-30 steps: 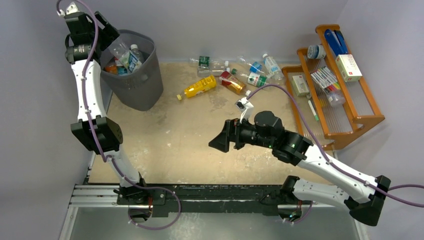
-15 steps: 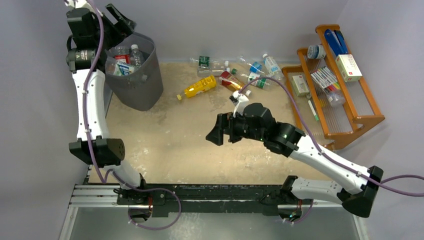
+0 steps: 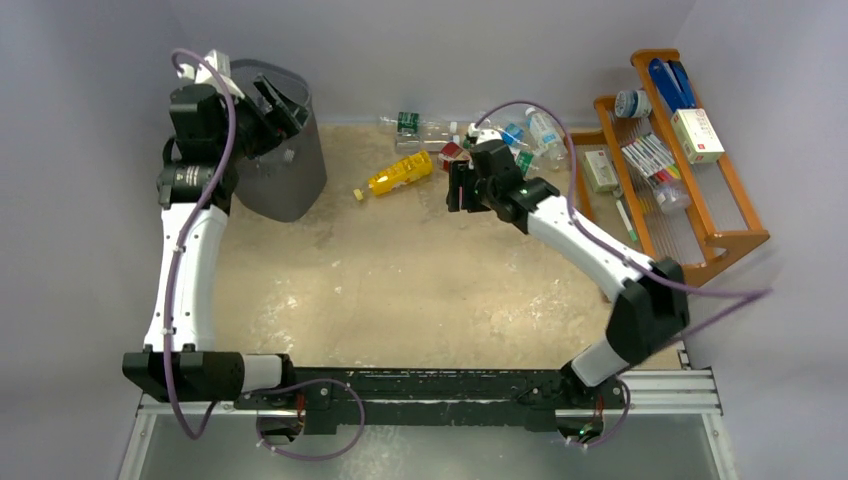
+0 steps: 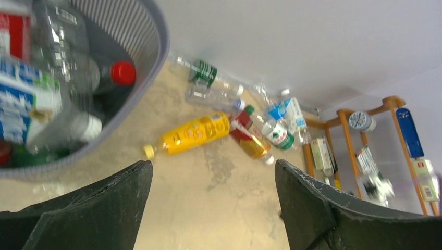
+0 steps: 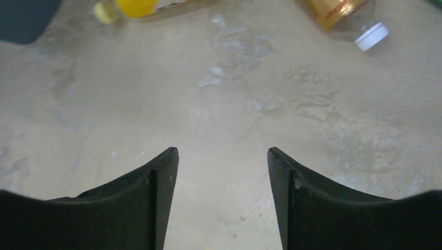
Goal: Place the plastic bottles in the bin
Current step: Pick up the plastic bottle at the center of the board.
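Note:
The dark grey bin point(image 3: 290, 175) stands at the far left; in the left wrist view its rim point(image 4: 159, 44) shows several bottles inside, one with a red cap point(image 4: 123, 73). My left gripper point(image 3: 285, 100) is open and empty over the bin's right rim point(image 4: 212, 164). A yellow bottle point(image 3: 400, 172) point(image 4: 193, 134) lies on the table. An amber bottle with a red label point(image 4: 250, 138) point(image 5: 344, 13) lies beside it. Clear bottles with green point(image 3: 410, 122) and blue point(image 3: 543, 127) labels lie by the back wall. My right gripper point(image 3: 456, 188) is open and empty, low over bare table point(image 5: 223, 151) just near of the amber bottle.
An orange wooden rack point(image 3: 700, 200) with boxes and pens stands at the right, close to the bottle pile. The back wall runs just behind the bottles. The sandy tabletop point(image 3: 400, 290) spreads between the arms.
My left gripper has come away from the bin's left side to its right rim, empty. My right arm has stretched from mid-table out to the bottle pile.

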Controlling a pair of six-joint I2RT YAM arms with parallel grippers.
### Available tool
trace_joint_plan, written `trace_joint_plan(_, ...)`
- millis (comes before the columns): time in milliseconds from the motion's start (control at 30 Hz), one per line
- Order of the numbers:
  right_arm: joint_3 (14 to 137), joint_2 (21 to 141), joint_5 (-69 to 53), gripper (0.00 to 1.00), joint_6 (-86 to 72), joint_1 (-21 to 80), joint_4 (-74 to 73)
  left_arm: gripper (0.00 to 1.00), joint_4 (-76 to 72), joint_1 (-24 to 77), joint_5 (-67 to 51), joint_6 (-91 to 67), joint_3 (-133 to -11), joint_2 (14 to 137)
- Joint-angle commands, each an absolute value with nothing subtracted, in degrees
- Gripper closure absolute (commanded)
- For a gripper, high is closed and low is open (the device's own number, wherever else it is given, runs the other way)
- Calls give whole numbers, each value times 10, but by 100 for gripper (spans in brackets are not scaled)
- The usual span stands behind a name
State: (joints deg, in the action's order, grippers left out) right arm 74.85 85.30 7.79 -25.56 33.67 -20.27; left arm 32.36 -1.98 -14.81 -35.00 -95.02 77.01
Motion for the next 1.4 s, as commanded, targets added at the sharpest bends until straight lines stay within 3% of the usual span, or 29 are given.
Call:
trace_joint_plan(0, 799, 942, 140, 37, -189, 291, -165, 14, 260, -9, -167, -384, -863, 698)
trace_joint_plan(200, 846, 1016, 125, 37, -140, 223, -133, 13, 266, -2, -175, -368, -798, 668)
trace_joint_plan(567, 782, 1048, 85, 15, 17, 163, 19, 13, 249, 7, -184, -359, -751, 664)
trace_joint_plan(800, 759, 1083, 4, 20, 78, 142, 72, 13, 241, 19, -180, -355, -735, 671)
trace_joint_plan(1067, 819, 1148, -44, 23, 77, 122, 44, 13, 237, 47, -158, -351, -734, 687)
trace_joint_plan(1367, 841, 1182, -80, 34, 83, 113, 50, 13, 231, 76, -135, -349, -735, 705)
